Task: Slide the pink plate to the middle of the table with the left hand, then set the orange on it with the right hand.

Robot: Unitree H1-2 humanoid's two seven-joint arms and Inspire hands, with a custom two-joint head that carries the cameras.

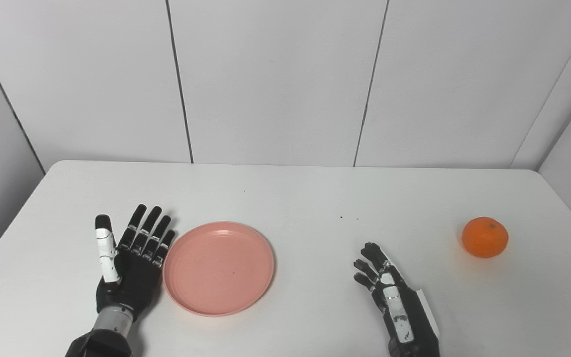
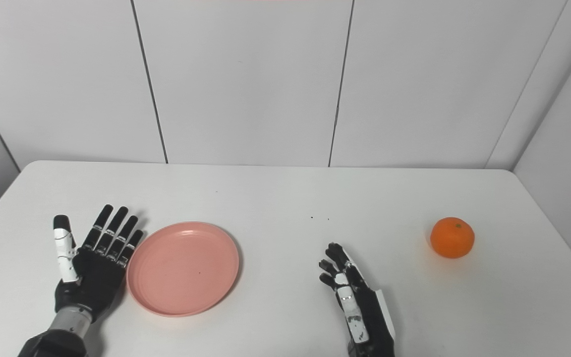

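A pink plate point(image 1: 218, 267) lies flat on the white table point(image 1: 295, 193), left of centre, with nothing on it. My left hand point(image 1: 129, 260) is open, palm up, fingers straight and pointing away from me, right against the plate's left rim. The orange point(image 1: 485, 237) sits alone toward the right side of the table. My right hand point(image 1: 394, 305) stands on its edge near the front, fingers loosely curled and apart, holding nothing, well to the left of the orange.
White wall panels point(image 1: 275, 79) rise behind the table's far edge. A few tiny dark specks point(image 1: 341, 216) dot the tabletop between the plate and the orange.
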